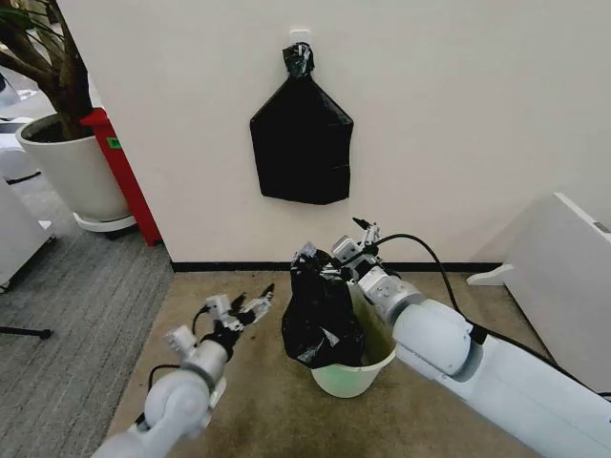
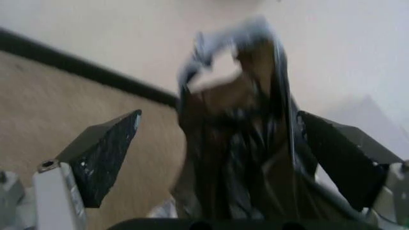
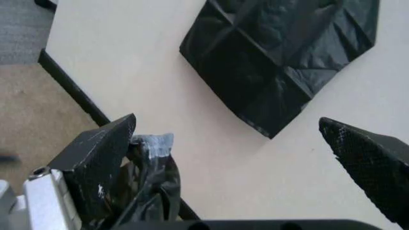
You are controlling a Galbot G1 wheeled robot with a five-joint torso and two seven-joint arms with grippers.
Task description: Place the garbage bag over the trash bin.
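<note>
The trash bin (image 1: 355,374), small, round and cream-white, stands on the tan floor by the wall. The garbage bag (image 1: 319,313) rises out of its left side, crinkled and black, with the bottom tucked inside the rim. My right gripper (image 1: 334,240) is at the bag's top, open. In the right wrist view its fingers (image 3: 96,158) are spread wide, and the garbage bag's top (image 3: 152,146) rests against one of them. My left gripper (image 1: 253,301) hovers open just left of the bag. In the left wrist view the bag (image 2: 236,153) is seen ahead between the fingers (image 2: 105,153).
A flat black plastic bundle (image 1: 302,143) with a knotted top hangs on the wall above the bin. A large white plant pot (image 1: 72,172) and a red object (image 1: 124,176) stand at the far left. A white cabinet (image 1: 563,277) is on the right.
</note>
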